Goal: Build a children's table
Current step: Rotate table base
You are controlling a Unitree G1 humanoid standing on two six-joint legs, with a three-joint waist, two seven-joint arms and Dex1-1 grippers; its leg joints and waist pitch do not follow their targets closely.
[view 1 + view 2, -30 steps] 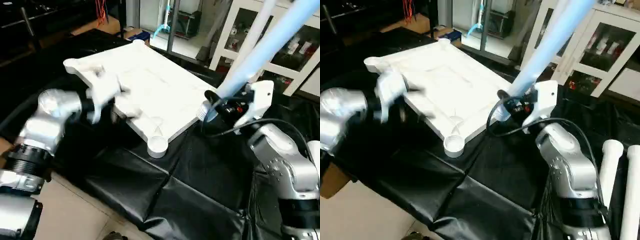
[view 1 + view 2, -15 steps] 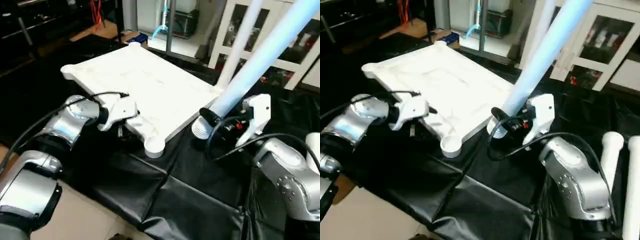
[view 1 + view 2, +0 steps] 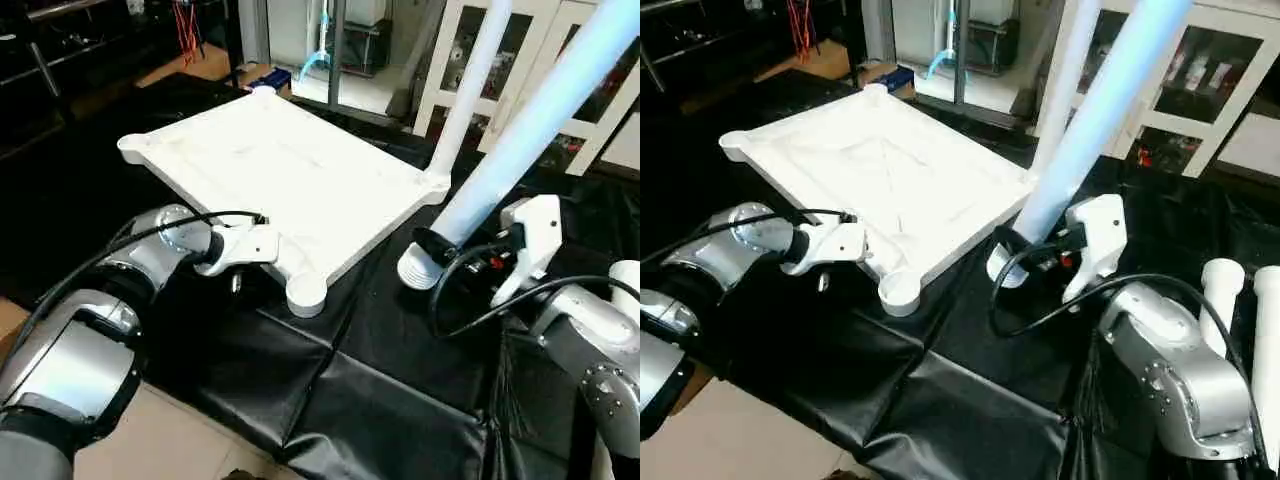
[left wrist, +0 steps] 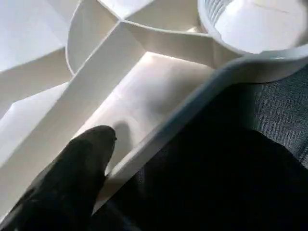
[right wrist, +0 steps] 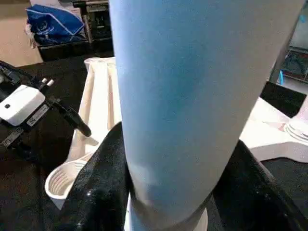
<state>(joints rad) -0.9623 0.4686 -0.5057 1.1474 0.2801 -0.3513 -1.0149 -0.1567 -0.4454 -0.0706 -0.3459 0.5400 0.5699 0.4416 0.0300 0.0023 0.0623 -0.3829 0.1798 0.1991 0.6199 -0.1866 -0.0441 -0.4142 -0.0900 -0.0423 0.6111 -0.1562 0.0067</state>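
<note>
On the black-covered bench, the tabletop (image 3: pixel 280 170) is lying underside up, with one leg (image 3: pixel 470 85) already standing in its far right corner. The right gripper (image 3: pixel 1035 245) is clamping a second leg (image 3: pixel 530 130) near its flared end, close beside the tabletop's right edge. The left gripper (image 3: pixel 245 270) is working at the near edge; one finger (image 4: pixel 72 178) is resting inside the rim, apparently spread wide, gripping nothing. The next move calls for swinging the held leg to the empty near socket (image 3: pixel 306 293). Open cloth lies between them; spare legs (image 3: pixel 1240 320) are waiting at the right.
</note>
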